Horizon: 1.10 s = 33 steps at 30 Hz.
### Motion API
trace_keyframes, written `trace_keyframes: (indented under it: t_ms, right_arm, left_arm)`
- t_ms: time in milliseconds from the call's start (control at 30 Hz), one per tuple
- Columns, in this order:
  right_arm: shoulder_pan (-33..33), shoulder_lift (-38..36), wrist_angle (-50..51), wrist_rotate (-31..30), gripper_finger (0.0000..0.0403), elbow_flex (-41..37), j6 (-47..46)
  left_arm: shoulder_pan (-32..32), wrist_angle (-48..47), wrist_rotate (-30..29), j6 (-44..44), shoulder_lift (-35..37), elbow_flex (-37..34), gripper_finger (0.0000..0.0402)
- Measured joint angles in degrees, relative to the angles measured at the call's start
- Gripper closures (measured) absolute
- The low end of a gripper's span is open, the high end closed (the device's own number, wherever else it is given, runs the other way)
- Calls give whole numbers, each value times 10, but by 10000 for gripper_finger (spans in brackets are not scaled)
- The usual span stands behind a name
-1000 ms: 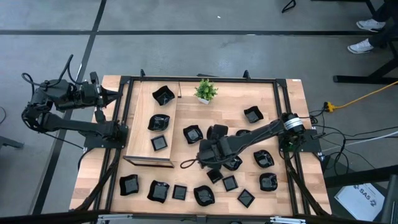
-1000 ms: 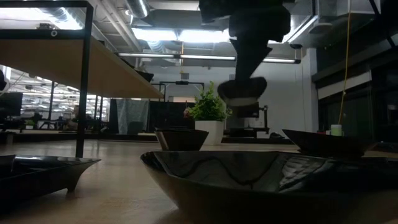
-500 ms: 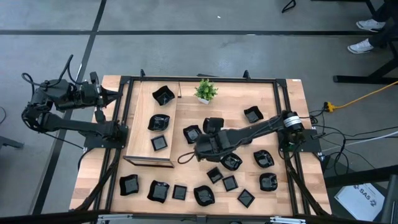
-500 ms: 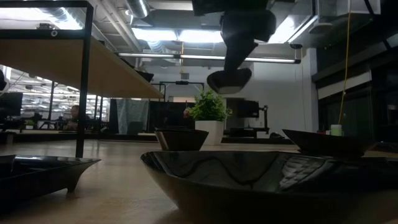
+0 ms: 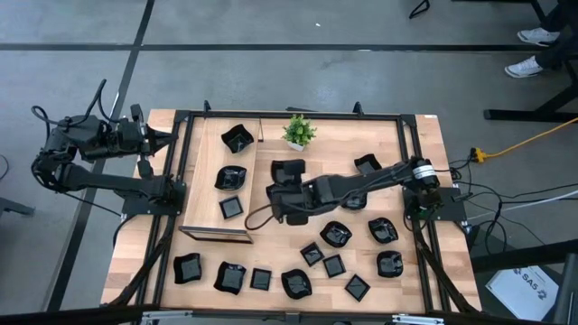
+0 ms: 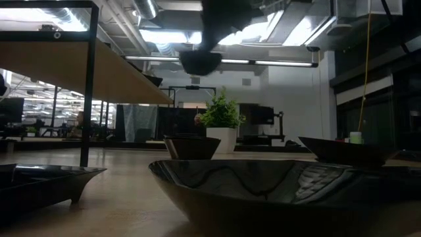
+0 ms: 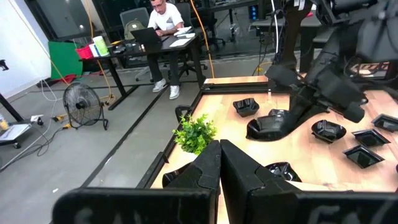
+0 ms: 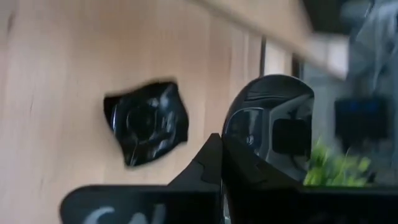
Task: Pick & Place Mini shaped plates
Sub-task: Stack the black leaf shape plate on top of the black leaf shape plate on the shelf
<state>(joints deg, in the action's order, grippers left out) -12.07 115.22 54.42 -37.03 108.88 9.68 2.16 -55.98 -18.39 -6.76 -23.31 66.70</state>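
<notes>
Currently right gripper (image 8: pixel 219 149) clamped on mini plate (image 8: pixel 268 118) rim mid-table; glossy, stiff, light, slippery—pinch rim. Left gripper (image 7: pixel 219 163) closed, empty.

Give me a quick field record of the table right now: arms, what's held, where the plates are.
right gripper: shut on a rounded black plate, lifted above mid-table near the raised wooden tray
left gripper: shut, holding nothing, parked off the table's left edge
plates on tray: three, e.g. wavy plate
plates on table: many loose black ones, mostly along the near edge and right side
potted plant: upright at the far edge
person: seated at a desk beyond the table
</notes>
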Motion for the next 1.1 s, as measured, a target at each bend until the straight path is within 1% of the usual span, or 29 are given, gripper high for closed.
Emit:
trace_keyframes:
  t_ms: [133, 267, 367, 467, 600, 767, 933, 1100]
  right_arm:
    - [5, 0, -66, 5, 400, 1, 108]
    - [10, 0, -134, 31, 400, 1, 221]
    - [17, 0, -192, 74, 400, 1, 281]
    - [26, 0, -231, 145, 400, 1, 327]
    - [42, 0, -263, 242, 400, 1, 360]
    - [64, 0, -304, 312, 399, 1, 362]
    - [90, 0, -328, 416, 395, -1, 364]
    - [114, 4, -365, 493, 393, -15, 364]
  left_arm:
    - [0, 0, 0, 0, 0, 0, 398]
    - [0, 0, 0, 0, 0, 0, 398]
    - [0, 0, 0, 0, 0, 0, 398]
    - [0, 0, 0, 0, 0, 0, 398]
    - [0, 0, 0, 0, 0, 0, 398]
    - [0, 0, 0, 0, 0, 0, 398]
    - [0, 0, 0, 0, 0, 0, 398]
    - [0, 0, 0, 0, 0, 0, 398]
